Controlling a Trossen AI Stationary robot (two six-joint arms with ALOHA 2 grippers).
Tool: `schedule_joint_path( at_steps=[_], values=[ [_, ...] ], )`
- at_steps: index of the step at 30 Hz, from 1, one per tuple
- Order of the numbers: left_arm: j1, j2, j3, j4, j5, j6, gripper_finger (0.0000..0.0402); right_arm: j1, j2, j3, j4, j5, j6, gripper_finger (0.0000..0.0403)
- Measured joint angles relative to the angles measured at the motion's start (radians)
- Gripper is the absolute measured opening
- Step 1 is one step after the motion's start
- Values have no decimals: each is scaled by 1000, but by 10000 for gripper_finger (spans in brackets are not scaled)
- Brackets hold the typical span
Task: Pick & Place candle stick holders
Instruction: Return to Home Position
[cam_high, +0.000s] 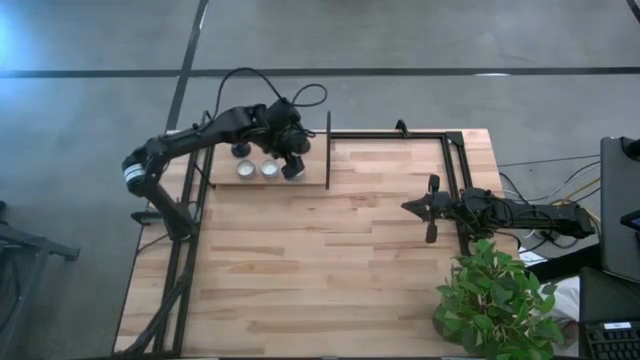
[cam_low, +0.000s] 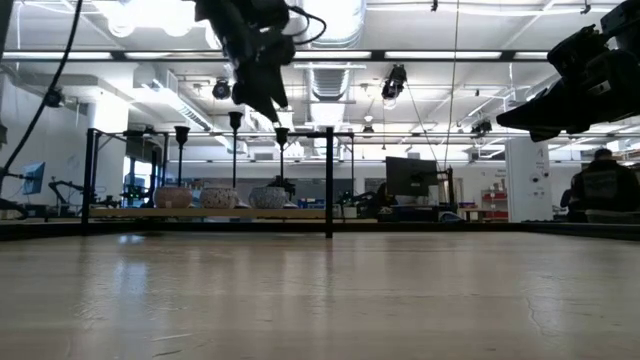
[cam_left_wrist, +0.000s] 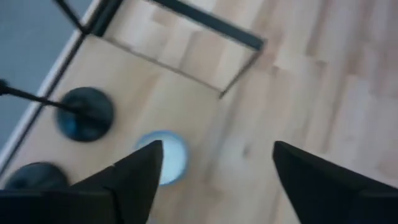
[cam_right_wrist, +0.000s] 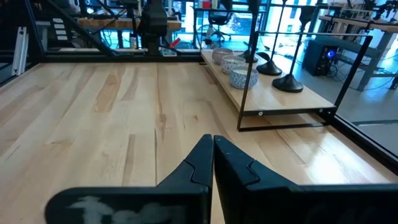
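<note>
Left gripper (cam_left_wrist: 217, 149), fingers open, hovers over the shelf (cam_right_wrist: 292, 99) bearing candle stick holders (cam_right_wrist: 287, 84); right gripper (cam_right_wrist: 212, 142), fingers closed, sits at the surface (cam_high: 330, 260)'s right edge.

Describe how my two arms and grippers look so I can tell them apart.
Both arms are black, slim and jointed. The left arm has a pale band at its elbow and a black cable looping over its wrist. The right arm shows no such band. The left gripper and right gripper have matte black, wedge-shaped fingers.
</note>
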Motion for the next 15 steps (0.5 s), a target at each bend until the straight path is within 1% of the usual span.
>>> schedule_joint_path(
  at_steps=[4,6,9,12,15],
  values=[
    [-24,-72,-68,65,49,-20,246,0,0,0,0,0,0,8],
    [-37,-125,-113,125,62,-28,214,0,0,0,0,0,0,8],
    [-55,-218,-190,224,109,-28,173,0,0,0,0,0,0,8],
    [-71,-325,-282,358,198,-28,150,0,0,0,0,0,0,8],
    [-86,-437,-388,513,264,-44,144,0,0,0,0,0,0,8]
  ],
)
